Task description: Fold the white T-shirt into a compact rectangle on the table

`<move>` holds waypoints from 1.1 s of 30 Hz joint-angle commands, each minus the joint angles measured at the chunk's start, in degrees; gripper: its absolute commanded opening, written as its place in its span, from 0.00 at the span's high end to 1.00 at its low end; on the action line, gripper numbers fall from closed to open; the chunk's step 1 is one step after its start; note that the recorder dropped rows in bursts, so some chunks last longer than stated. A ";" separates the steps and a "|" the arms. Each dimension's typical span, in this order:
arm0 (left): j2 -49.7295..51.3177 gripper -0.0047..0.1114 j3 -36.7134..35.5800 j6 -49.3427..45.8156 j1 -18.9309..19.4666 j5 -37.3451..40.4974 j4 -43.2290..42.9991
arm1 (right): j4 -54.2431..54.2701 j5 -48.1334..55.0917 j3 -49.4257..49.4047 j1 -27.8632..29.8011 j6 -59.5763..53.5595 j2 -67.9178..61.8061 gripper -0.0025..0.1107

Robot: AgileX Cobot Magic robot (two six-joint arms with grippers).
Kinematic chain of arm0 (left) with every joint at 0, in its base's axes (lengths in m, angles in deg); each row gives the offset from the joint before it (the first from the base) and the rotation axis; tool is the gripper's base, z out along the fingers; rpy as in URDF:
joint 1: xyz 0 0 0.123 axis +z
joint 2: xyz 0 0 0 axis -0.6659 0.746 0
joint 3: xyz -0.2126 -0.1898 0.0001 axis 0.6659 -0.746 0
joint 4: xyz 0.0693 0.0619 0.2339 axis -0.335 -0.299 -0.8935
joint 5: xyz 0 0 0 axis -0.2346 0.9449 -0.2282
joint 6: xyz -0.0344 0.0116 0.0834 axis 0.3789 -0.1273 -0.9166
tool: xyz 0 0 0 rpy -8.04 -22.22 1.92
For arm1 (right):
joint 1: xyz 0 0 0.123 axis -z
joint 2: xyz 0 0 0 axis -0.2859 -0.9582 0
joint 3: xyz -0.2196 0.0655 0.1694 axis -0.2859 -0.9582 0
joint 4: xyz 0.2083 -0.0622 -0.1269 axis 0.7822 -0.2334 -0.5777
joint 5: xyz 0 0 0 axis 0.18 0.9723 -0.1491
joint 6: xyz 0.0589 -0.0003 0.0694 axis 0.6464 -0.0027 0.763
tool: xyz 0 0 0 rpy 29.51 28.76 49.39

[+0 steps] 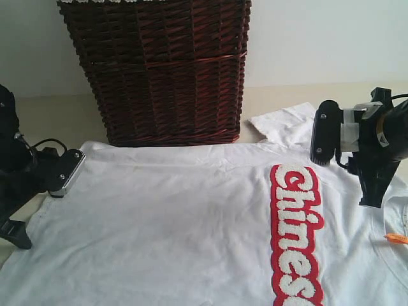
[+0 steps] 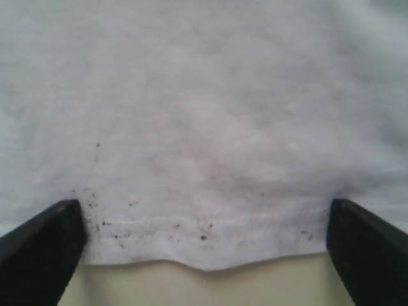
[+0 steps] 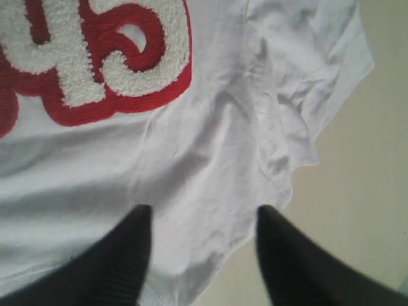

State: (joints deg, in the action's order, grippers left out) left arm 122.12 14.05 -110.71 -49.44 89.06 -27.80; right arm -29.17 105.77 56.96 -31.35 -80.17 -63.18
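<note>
The white T-shirt (image 1: 178, 223) lies spread flat on the table (image 1: 51, 115), its red band of fuzzy white lettering (image 1: 294, 236) running down the right side. An orange neck tag (image 1: 395, 238) shows at the right edge. My left gripper (image 1: 44, 201) sits low at the shirt's left edge. It is open wide, and the stitched hem (image 2: 204, 229) lies flat between its jaws. My right gripper (image 1: 347, 162) hovers over the shirt's far right part, open. The rumpled cloth by the sleeve (image 3: 306, 76) lies loose under its fingers (image 3: 127, 255).
A tall dark brown wicker basket (image 1: 162, 70) stands at the back, its base touching the shirt's far edge. Bare cream table shows beside the hem (image 2: 204, 287) and past the sleeve (image 3: 363, 191). The shirt runs out of the exterior view at the bottom and right.
</note>
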 commanded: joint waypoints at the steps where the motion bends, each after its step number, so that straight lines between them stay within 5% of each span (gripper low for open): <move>1: 1.63 0.06 -0.66 0.53 0.36 -1.54 -0.41 | 0.20 -4.23 0.18 0.08 -0.49 0.60 0.20; 7: 1.63 0.06 -0.66 0.53 0.36 -1.54 -0.41 | 0.38 -9.42 0.18 0.08 -0.38 0.60 0.16; 12: 1.63 0.06 -0.66 0.53 0.36 -1.76 -0.41 | -1.12 -0.13 0.18 0.08 -0.49 0.60 0.16; 27: 1.63 0.06 -0.66 0.53 0.36 -1.76 -0.41 | -2.81 3.00 0.18 0.08 3.56 0.60 0.07; 33: 1.63 0.06 -0.66 0.53 0.36 -1.76 -0.41 | 15.04 10.83 0.31 2.44 -8.85 0.50 0.07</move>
State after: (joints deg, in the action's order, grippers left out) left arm 122.12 14.05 -110.71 -49.34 89.03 -27.80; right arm -20.30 113.59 56.96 -30.39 -84.80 -63.18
